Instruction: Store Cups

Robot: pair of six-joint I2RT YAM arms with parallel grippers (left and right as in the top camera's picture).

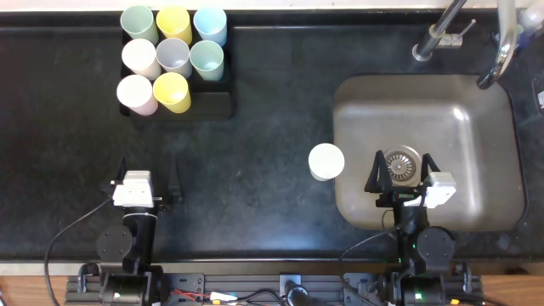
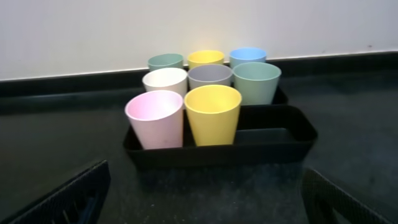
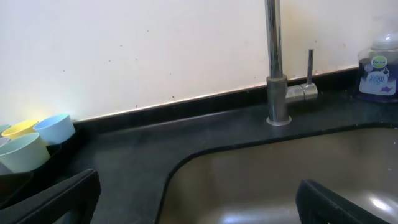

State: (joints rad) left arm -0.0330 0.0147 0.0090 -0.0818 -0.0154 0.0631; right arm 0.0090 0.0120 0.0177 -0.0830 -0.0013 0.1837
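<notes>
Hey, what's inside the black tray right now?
Eight upright cups stand in the black tray in three rows, the pink cup and a yellow cup in front; the slot beside them is empty. The tray floor under the cups is covered.

The dark speckled table (image 1: pixel 255 170) carries a black tray (image 1: pixel 212 106) near its back left. A white cup (image 1: pixel 326 161) stands alone just beside the left rim of the sink (image 1: pixel 425 110). Behind the sink stand a tap (image 1: pixel 422 51) and a bottle (image 3: pixel 377 68).
</notes>
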